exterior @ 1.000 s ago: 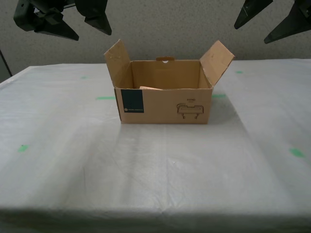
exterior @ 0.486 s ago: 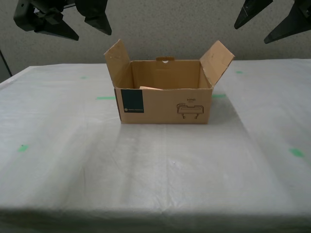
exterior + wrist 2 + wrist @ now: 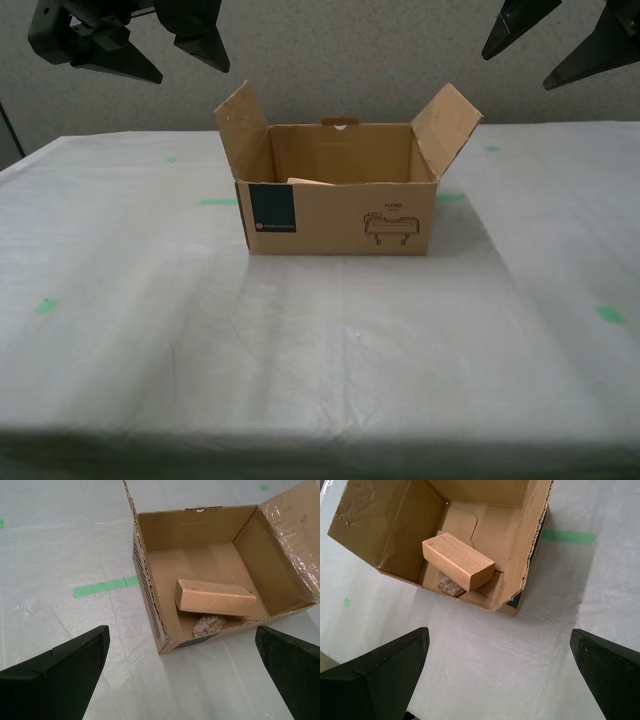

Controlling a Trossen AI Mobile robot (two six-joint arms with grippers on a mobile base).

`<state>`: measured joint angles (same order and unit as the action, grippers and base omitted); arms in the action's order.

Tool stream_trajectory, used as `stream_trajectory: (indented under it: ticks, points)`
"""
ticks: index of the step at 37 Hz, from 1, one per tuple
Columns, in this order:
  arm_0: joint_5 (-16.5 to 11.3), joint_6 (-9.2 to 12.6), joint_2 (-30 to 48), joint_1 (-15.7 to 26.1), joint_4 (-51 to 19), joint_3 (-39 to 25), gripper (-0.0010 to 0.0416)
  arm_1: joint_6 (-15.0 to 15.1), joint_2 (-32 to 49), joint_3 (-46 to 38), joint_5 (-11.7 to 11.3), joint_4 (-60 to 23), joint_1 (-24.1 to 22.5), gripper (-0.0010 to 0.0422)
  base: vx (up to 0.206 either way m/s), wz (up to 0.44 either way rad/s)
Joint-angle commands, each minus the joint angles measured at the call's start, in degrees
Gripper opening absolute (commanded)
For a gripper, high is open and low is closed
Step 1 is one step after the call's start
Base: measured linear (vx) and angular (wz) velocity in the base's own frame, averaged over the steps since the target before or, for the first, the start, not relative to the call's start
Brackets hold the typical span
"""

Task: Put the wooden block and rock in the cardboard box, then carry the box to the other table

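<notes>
1. The cardboard box (image 3: 338, 190) sits on the cloth-covered tabletop (image 3: 320, 340), flaps up.
2. Inside, the wooden block (image 3: 215, 597) lies partly on the rock (image 3: 209, 625).
3. My first tool (image 3: 500, 672) and my second tool (image 3: 182, 667) hang above, both spread wide and empty.
4. Risk: a careless re-approach could snag a raised flap and tip the box, in my judgement.
5. Nothing differs from a second ago; box and arms are unmoved.

Lighting: even, fairly bright, diffuse from overhead. Shadows: soft grey patch beside the cardboard box (image 3: 338, 190) on the white cloth (image 3: 320, 340). Glare: mild sheen on a taped flap (image 3: 292, 540). Focus: sharp in wrist views; exterior view slightly soft, grainy.
</notes>
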<state>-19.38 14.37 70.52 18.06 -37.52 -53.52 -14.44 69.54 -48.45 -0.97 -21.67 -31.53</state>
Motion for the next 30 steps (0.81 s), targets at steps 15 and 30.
stream_trajectory:
  ticks: [15,30]
  points:
    - [0.2,0.2,0.0,0.0,0.0,0.0,0.0394,0.0,0.0,0.0,-0.1,0.2,0.0,0.0400,0.000,0.000]
    - [0.2,0.2,0.0,0.0,0.0,0.0,0.0394,0.0,0.0,0.0,-0.1,0.2,0.0,0.0400,0.000,0.000]
